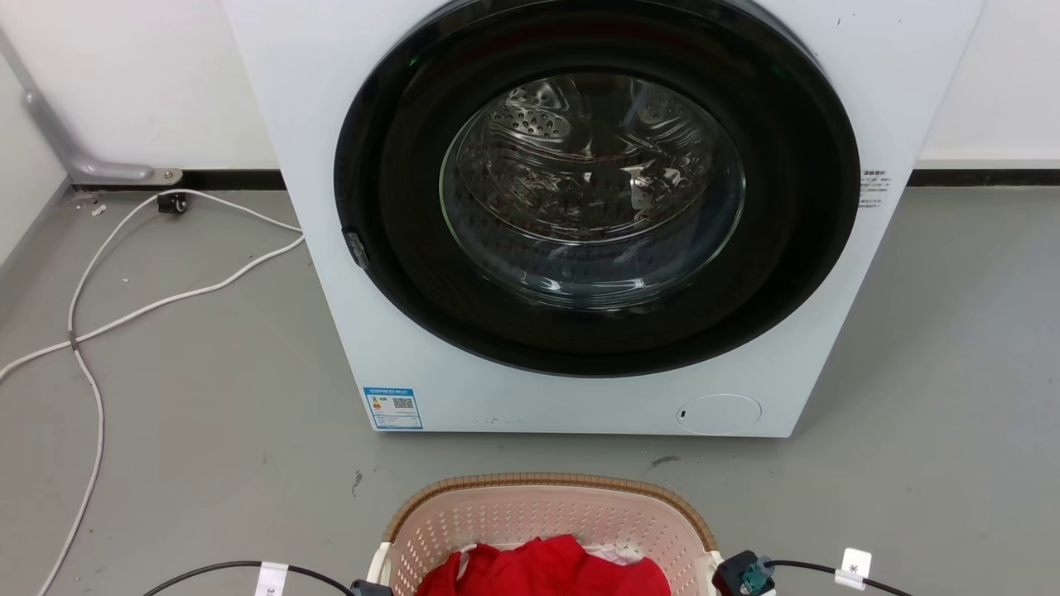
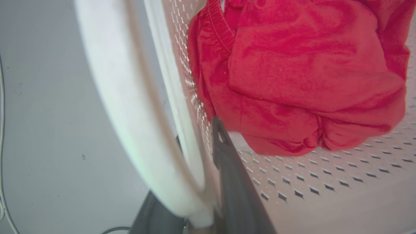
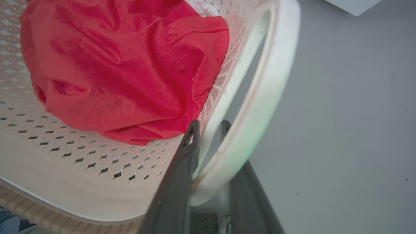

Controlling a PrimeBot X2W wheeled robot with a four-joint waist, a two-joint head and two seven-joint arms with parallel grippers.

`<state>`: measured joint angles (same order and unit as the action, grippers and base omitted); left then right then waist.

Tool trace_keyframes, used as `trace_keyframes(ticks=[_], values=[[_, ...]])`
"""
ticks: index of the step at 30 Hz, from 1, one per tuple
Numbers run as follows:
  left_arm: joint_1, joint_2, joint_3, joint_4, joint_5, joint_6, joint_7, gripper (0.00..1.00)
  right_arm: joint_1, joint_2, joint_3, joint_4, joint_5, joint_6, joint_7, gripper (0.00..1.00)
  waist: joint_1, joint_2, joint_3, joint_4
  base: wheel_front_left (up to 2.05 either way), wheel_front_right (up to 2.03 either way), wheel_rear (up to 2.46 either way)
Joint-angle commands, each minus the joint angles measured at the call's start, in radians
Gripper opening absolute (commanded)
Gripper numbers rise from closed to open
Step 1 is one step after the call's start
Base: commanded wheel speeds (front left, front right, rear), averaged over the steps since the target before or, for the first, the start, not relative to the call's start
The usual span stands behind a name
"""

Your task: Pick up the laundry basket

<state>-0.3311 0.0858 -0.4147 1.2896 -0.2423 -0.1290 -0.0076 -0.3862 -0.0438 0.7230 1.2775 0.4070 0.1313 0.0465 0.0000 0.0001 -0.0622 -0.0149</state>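
Grasp step: left gripper (image 2: 198, 133) and right gripper (image 3: 209, 125) each sit narrow, pinching a white handle (image 2: 110, 81) of laundry basket (image 1: 538, 480) between them, red clothes (image 1: 546, 567) inside. Next move likely calls for an even, level lift.

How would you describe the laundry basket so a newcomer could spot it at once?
Find the big white washing machine with its round dark door, standing on the grey floor. Straight in front of it, at the bottom of the head view, is the laundry basket. Unlike the machine and the loose white cable, it is pale pink with holed walls, a brown woven rim, white side handles and red cloth inside.
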Motion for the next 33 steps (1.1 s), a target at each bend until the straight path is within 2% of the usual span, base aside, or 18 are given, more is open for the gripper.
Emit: trace_keyframes(ticks=[1,33], values=[[0.011,0.018,-0.003,-0.002,-0.003,-0.001,-0.008,0.0,0.013,-0.018,0.008,0.007,0.007,-0.001,0.005,0.0,0.0,-0.0001,-0.001,0.0,0.0,0.0,0.0],[0.018,0.021,-0.041,-0.002,-0.042,0.001,-0.008,0.0,0.001,-0.029,0.08,0.013,0.076,-0.001,-0.002,0.0,0.0,-0.0001,-0.01,0.001,0.0,0.0,0.0]])
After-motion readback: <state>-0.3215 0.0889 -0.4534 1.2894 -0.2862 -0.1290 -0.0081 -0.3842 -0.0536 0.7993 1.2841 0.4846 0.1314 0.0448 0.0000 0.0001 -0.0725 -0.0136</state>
